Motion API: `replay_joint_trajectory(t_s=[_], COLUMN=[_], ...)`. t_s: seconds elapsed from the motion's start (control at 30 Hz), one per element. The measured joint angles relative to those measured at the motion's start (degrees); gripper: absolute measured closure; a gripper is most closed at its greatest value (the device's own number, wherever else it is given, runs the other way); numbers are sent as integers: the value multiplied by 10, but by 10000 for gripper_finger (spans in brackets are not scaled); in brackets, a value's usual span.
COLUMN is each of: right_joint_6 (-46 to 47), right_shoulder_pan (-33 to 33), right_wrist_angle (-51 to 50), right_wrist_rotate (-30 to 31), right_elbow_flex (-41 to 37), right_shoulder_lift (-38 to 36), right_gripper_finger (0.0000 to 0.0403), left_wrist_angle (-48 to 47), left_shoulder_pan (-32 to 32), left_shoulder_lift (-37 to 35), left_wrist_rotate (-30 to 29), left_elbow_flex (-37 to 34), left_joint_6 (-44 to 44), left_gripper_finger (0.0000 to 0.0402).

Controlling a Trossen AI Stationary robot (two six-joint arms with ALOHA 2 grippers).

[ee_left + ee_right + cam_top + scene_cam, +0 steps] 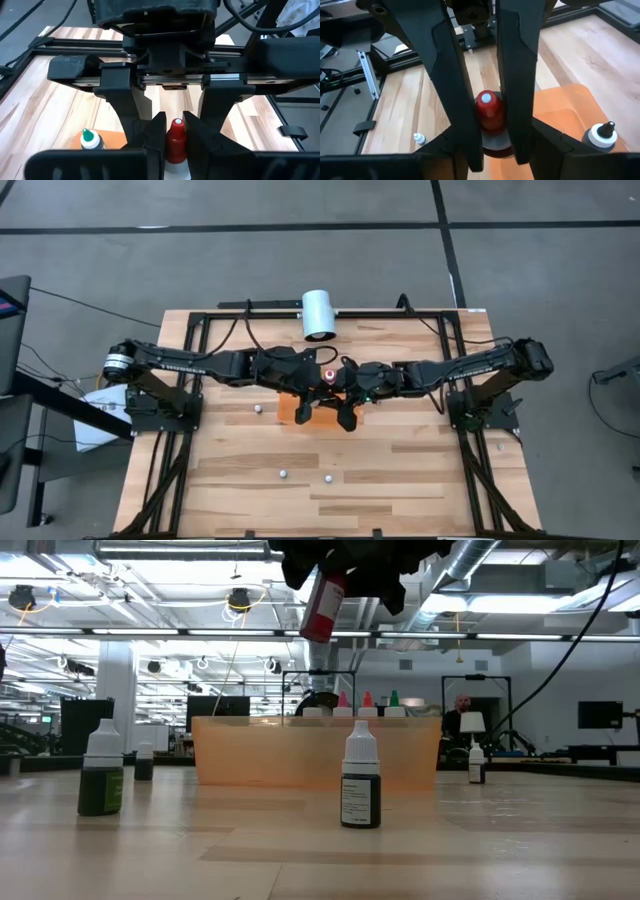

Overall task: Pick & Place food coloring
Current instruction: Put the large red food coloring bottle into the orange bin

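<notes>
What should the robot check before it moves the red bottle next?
1. Grip on the red bottle: ok. The left gripper and the right gripper both clamp it.
2. Bottle upright: not ok. It is tilted in the low view.
3. Bottle lifted clear of the orange tray: ok.
4. Free spot in the tray: cannot tell. The bottles inside take up room.
5. Loose green bottle and dark bottle: ok. Both stand apart from the tray.

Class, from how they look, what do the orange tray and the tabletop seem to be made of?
Orange tray: probably translucent plastic, smooth and slightly glossy; in the low view light glows through its wall.
Tabletop: likely wood, butcher-block style; the high view shows pale glued strips with grain lines and a matte to satin finish.
</notes>
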Motion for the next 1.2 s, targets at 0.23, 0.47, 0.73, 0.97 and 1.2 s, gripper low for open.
replay_joint_trajectory(t_s=[0.23,0.47,0.73,0.97,1.2], right_joint_6=[-3,-3,12,24,33], right_shoulder_pan=[0,0,1,4,20], right_wrist_angle=[-2,-21,-70,-130,-182], right_wrist_rotate=[0,-28,-39,-68,-72], right_elbow_flex=[0,2,2,1,1], right_shoulder_lift=[0,-1,-1,-1,-1], right_gripper_finger=[240,205,184,188,193], left_wrist_angle=[-15,-52,-98,-93,-31], left_shoulder_pan=[3,9,13,34,66], left_shoulder_lift=[0,-2,-15,-21,-75], left_wrist_rotate=[-4,-12,-99,-139,-143], left_elbow_flex=[0,-1,-1,-15,-94], left_joint_6=[6,9,30,29,-7], left_gripper_finger=[369,369,369,369,369])
